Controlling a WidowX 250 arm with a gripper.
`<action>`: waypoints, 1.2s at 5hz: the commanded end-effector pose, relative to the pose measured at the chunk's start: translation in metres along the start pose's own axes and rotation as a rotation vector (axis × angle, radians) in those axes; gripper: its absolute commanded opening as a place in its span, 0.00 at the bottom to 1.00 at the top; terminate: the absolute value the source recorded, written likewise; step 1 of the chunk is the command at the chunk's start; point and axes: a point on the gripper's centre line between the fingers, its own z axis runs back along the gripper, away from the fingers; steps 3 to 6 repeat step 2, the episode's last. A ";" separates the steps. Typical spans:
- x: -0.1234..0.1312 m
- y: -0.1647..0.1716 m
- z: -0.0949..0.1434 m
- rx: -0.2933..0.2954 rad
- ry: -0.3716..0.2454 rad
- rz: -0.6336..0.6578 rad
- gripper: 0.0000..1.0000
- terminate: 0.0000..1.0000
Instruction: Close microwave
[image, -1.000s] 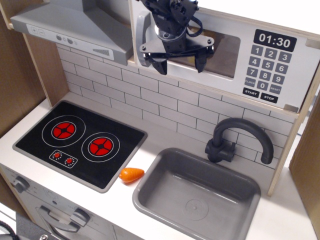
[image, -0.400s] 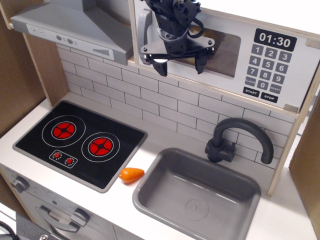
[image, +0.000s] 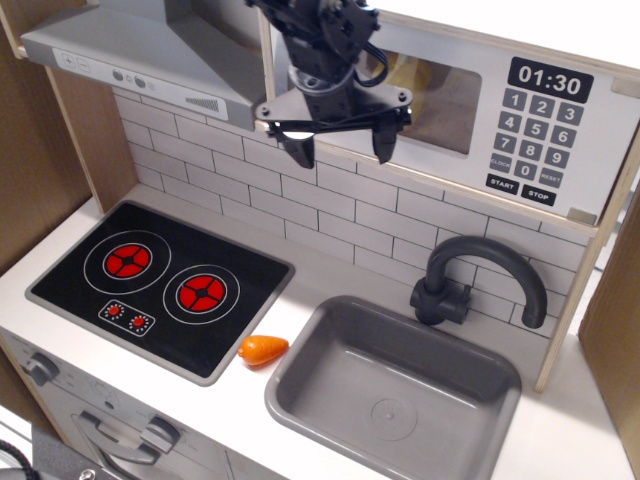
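Observation:
The microwave (image: 450, 165) sits at the upper right, with a white door, a rectangular window (image: 445, 95), a black clock display (image: 550, 80) reading 01:30 and a grey keypad (image: 535, 125). The door looks flat against the microwave's front. Its left edge and handle are hidden behind my arm. My gripper (image: 340, 152) hangs in front of the door's lower left corner. It is open and empty, with its fingertips (image: 300, 155) spread wide over the tiled wall.
A grey slanted range hood (image: 150, 55) is to the left of the gripper. Below are a black two-burner hob (image: 160, 280), an orange toy carrot (image: 263, 349), a grey sink (image: 395, 390) and a black faucet (image: 480, 275). Wooden side panels (image: 610, 300) flank the kitchen.
The gripper has moved left and slightly down, away from the microwave window. It now covers the door's left edge and the grey handle seen before. It stays open.

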 end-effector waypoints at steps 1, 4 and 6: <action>-0.001 -0.002 0.032 0.015 -0.008 -0.014 1.00 0.00; -0.001 -0.002 0.032 0.015 -0.008 -0.014 1.00 1.00; -0.001 -0.002 0.032 0.015 -0.008 -0.014 1.00 1.00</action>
